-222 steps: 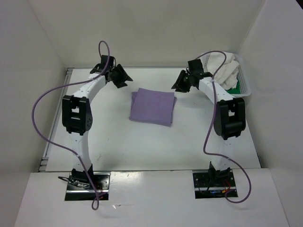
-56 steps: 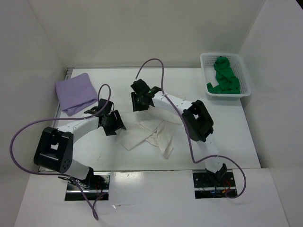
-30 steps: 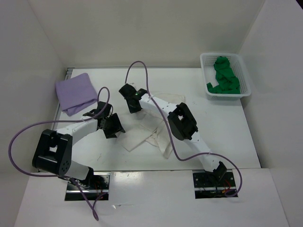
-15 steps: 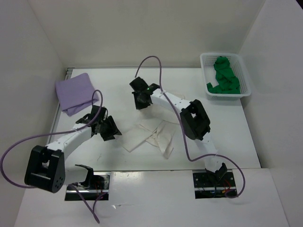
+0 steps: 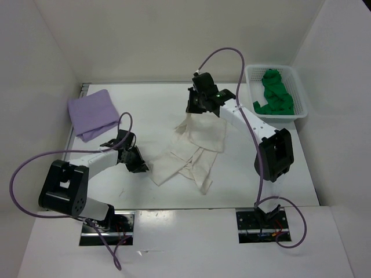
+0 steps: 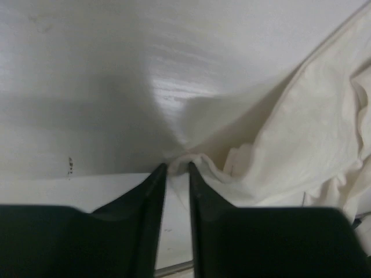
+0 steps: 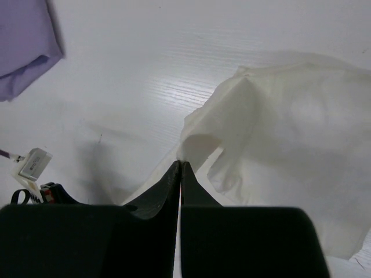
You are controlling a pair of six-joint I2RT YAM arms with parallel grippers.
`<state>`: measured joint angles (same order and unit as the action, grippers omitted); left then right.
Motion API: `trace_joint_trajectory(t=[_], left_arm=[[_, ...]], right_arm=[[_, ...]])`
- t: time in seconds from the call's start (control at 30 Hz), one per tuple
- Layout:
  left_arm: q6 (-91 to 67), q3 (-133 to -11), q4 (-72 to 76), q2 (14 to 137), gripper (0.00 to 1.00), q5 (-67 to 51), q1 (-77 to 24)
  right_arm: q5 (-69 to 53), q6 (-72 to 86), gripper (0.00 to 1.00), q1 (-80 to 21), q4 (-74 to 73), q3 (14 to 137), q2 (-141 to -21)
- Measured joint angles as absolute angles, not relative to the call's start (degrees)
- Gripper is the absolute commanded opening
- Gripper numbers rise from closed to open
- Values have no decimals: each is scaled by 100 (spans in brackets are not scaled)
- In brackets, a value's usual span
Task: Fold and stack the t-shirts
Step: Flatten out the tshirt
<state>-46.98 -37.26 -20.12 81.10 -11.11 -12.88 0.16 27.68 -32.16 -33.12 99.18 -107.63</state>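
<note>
The cream t-shirt (image 5: pixel 200 142) lies crumpled at mid table, its far corner pulled up. My right gripper (image 5: pixel 196 108) is shut on that raised corner, and the cloth hangs away from the tips (image 7: pixel 181 163) in the right wrist view. At the shirt's near left corner, my left gripper (image 5: pixel 141 167) sits low on the table. Its jaws stand narrowly apart with a bunched fold of cream cloth (image 6: pixel 313 133) pinched at the tips (image 6: pixel 177 165). The folded lavender t-shirt (image 5: pixel 91 113) rests at the far left. The green t-shirt (image 5: pixel 273 95) lies heaped in the basket.
A white mesh basket (image 5: pixel 278 116) stands at the back right corner against the wall. White walls close in the table on the left, back and right. The left arm's purple cable (image 5: pixel 35 159) loops out over the left side.
My right gripper has shifted a little near the centre and risen, lifting the cream t-shirt's far corner. My left gripper's jaws have narrowed onto the shirt's near left corner.
</note>
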Motion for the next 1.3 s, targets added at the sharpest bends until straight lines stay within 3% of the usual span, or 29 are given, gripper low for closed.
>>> trace_joint_trajectory(t=[0.1,0.3,0.5,0.73,1.03,1.3], left_arm=[[-4681,-3780,-1925,8267,0,-1098,-1288],[-4654,-4287,-2373,8272,0,-766,-1304],[-4519,-5999,-2856,7509,0,-556,-1055],[-4316,-7752,-3210,6980,0,-403,-298],[-3857,-10567,-4152,7081,0,567,30],[-3750,-10825,-3701,7859,0,552,193]], right_arm=[[-69,2805,1,-3205,-3242,9732,-10683],[-215,2869,1,-3083,-3284,9334,-10379],[-440,2869,1,-2279,-3636,9301,-8801],[-672,2845,1,-1409,-4121,10678,-7242],[-674,2842,1,-1422,-4578,12772,-7161],[-1208,2921,1,-829,-3931,12243,-7883]])
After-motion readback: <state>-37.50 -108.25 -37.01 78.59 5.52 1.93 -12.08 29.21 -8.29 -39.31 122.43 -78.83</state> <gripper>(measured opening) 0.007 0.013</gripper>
